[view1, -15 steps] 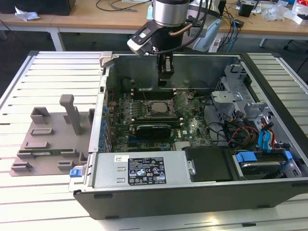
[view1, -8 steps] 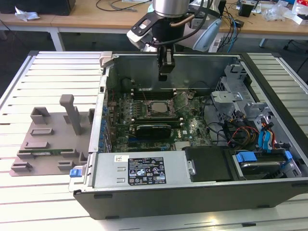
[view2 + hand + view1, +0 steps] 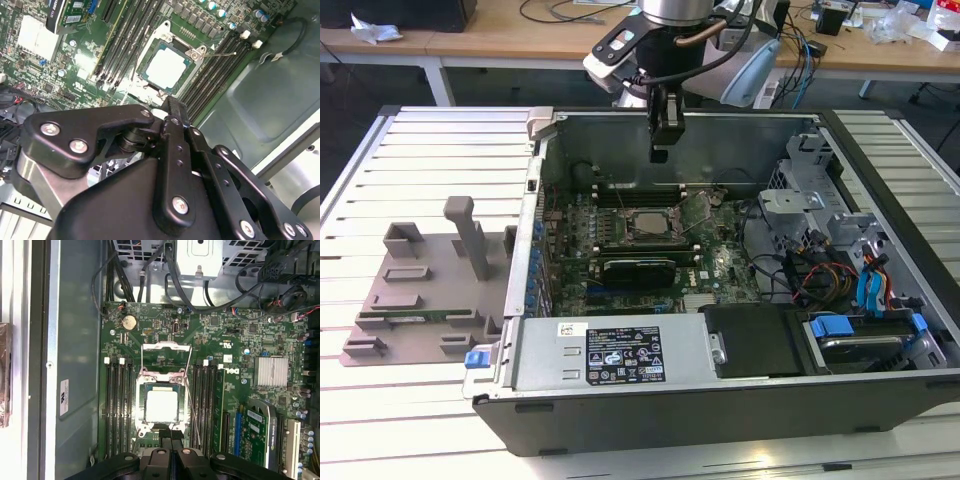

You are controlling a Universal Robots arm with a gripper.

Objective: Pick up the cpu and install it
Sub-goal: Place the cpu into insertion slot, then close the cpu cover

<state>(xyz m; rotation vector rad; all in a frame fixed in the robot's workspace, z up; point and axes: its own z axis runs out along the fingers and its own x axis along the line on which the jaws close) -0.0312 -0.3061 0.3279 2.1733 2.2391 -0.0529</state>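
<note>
I see the cpu (image 3: 161, 406) seated in its socket (image 3: 140, 385) on the motherboard (image 3: 225, 340), inside the open computer case (image 3: 620, 390).
My claw (image 3: 660, 152) hangs just above it, drawn narrow and holding nothing. The socket's metal frame (image 3: 167, 344) is flipped open beside the chip.

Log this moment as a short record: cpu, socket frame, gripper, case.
cpu: small flat square chip with a silvery-grey metal top, lying in the socket on the green motherboard
socket frame: thin metal load frame, swung open beside the cpu
gripper: black two-finger gripper, above the cpu and clear of it, shut, holding nothing
case: open dark grey computer case, lying on its side
</note>
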